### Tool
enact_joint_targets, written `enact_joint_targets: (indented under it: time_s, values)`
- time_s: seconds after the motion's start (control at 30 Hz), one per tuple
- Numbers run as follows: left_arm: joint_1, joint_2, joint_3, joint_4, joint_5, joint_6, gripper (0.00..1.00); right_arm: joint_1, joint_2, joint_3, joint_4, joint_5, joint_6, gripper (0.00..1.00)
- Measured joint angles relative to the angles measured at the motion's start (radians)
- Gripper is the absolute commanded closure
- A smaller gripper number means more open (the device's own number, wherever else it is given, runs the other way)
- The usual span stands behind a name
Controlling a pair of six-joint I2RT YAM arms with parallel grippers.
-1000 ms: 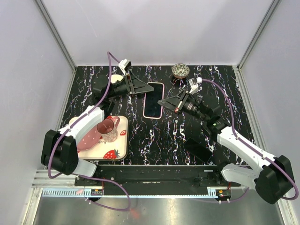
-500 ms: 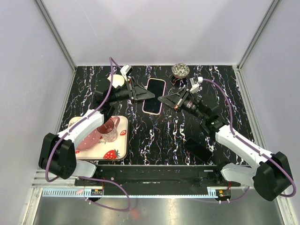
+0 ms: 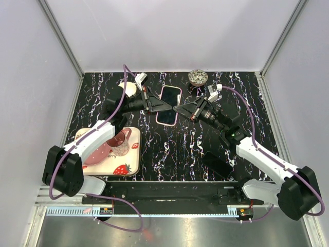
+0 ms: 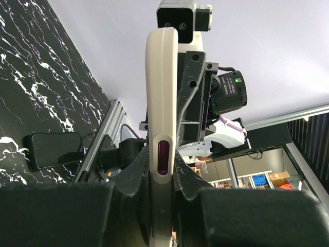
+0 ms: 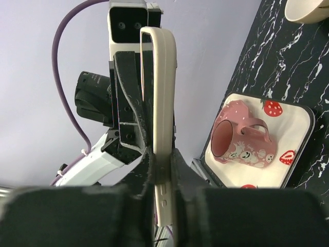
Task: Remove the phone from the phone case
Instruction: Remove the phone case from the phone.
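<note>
The phone in its cream-pink phone case [image 3: 168, 105] hangs above the marbled table, screen up, held between both arms. My left gripper [image 3: 157, 104] is shut on its left edge. My right gripper [image 3: 180, 109] has its jaws against the right edge. In the left wrist view the case [image 4: 161, 103] stands edge-on between my left gripper [image 4: 162, 164], with a purple side button showing. In the right wrist view the case [image 5: 160, 92] runs edge-on through my right gripper [image 5: 161, 157], both fingers touching it. The phone sits inside the case.
A strawberry tray [image 3: 131, 167] with a pink mug [image 3: 118, 142] lies at front left. A cream bowl [image 3: 129, 88] sits behind the left gripper. A small dish [image 3: 197, 77] stands at the back. A flat black slab [image 3: 217, 163] lies by the right arm.
My left gripper has closed onto the case's left edge. The left gripper has shifted slightly toward the front of the table.
</note>
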Motion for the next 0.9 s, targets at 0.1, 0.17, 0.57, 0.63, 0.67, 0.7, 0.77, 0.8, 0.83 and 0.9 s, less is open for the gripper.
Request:
enact_joint_targets:
  time_s: [0.1,0.17,0.57,0.63,0.67,0.7,0.77,0.8,0.83,0.9]
  values:
    - [-0.003,0.001,0.0,-0.005,0.001,0.002,1.0,-0.001,-0.014,0.011,-0.04,0.012,-0.01,0.42]
    - [-0.006,0.001,0.0,-0.006,0.002,0.004,1.0,-0.012,-0.036,0.02,-0.079,0.017,-0.024,0.41]
    - [-0.011,0.001,0.002,0.073,0.006,-0.028,1.0,-0.129,0.045,0.224,-0.06,-0.034,-0.002,0.48]
    - [-0.01,0.001,0.002,0.091,0.005,-0.047,1.0,-0.129,0.08,0.233,-0.042,-0.05,0.021,0.47]
    - [-0.01,0.001,0.002,0.092,0.003,-0.055,1.0,-0.129,0.092,0.24,-0.034,-0.054,0.03,0.47]
    - [-0.007,0.001,0.002,0.093,0.001,-0.066,1.0,-0.129,0.101,0.243,-0.024,-0.059,0.038,0.46]
    - [-0.006,0.001,0.002,0.104,0.0,-0.079,1.0,-0.129,0.108,0.244,-0.002,-0.063,0.058,0.45]
    - [-0.006,0.001,0.002,0.114,-0.001,-0.087,1.0,-0.129,0.109,0.244,0.007,-0.064,0.064,0.43]
    - [-0.006,0.001,0.002,0.12,0.0,-0.094,1.0,-0.129,0.109,0.244,0.016,-0.064,0.071,0.42]
    - [-0.006,0.001,0.002,0.137,-0.001,-0.109,1.0,-0.129,0.108,0.243,0.033,-0.061,0.084,0.41]
